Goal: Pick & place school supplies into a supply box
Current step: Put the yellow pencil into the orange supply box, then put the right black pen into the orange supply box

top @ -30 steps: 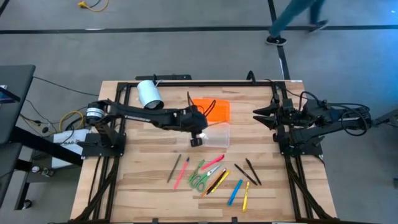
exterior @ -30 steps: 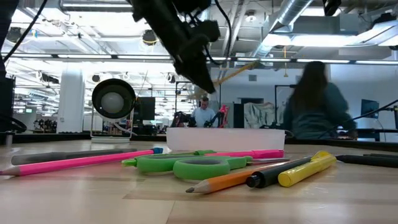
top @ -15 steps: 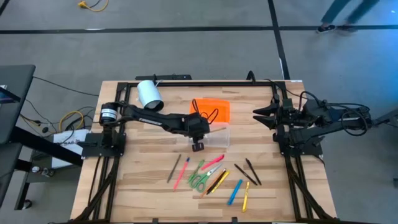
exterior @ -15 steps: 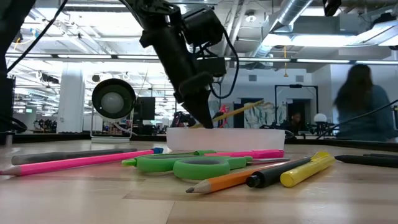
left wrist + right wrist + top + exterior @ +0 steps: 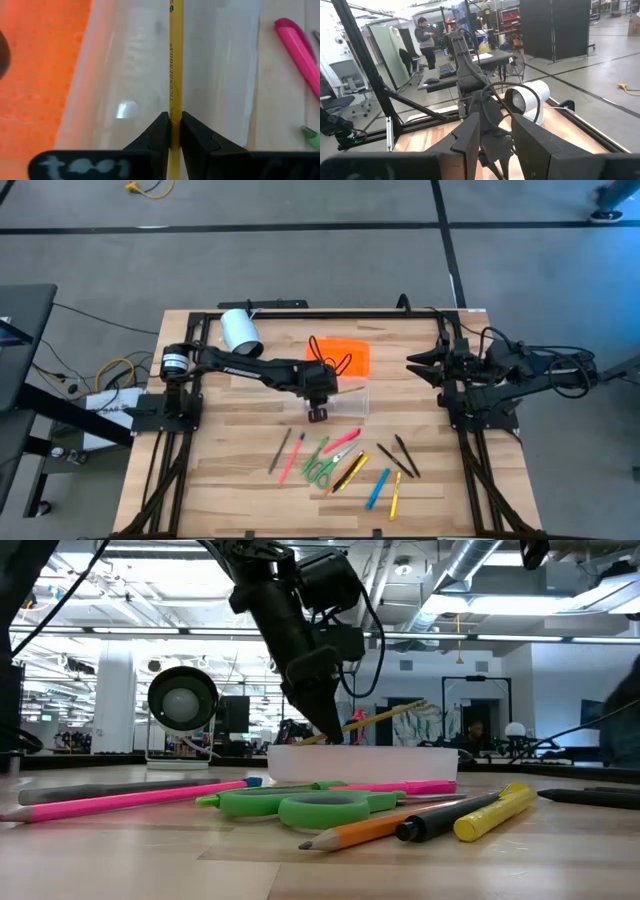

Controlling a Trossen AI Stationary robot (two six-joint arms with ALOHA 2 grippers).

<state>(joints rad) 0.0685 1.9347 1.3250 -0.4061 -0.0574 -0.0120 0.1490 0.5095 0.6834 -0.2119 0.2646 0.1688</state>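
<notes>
My left gripper (image 5: 320, 402) (image 5: 328, 735) is over the near-left part of the clear supply box (image 5: 349, 402) (image 5: 362, 762), shut on a yellow pencil (image 5: 174, 70) (image 5: 388, 717). The box's orange lid (image 5: 342, 357) (image 5: 40, 65) lies flat just beyond the box. The remaining supplies lie on the wood near the front edge: pink pencil (image 5: 292, 461), green scissors (image 5: 320, 464) (image 5: 305, 806), pink marker (image 5: 343, 440), blue marker (image 5: 378, 488), yellow pen (image 5: 396, 494), dark pens (image 5: 400, 455). My right gripper (image 5: 418, 364) (image 5: 495, 132) waits open at the table's right. My left gripper pinches the yellow pencil's shaft (image 5: 174, 107) between its two fingertips (image 5: 161, 131), coming from above and slanting down. The pencil is lifted and tilted over the open box, its free end (image 5: 422, 706) higher. Its lower end is hidden behind the box wall.
A white cylinder (image 5: 240, 330) (image 5: 182, 698) lies on its side at the far left of the table. Black frame rails run along the left, right and far edges. Bare wood lies between the box and the row of supplies.
My left gripper has come down toward the clear box with the pencil, stopping just above its rim. The pencil's raised end has dropped with it. A person walking behind the table has moved right, partly out of view.
</notes>
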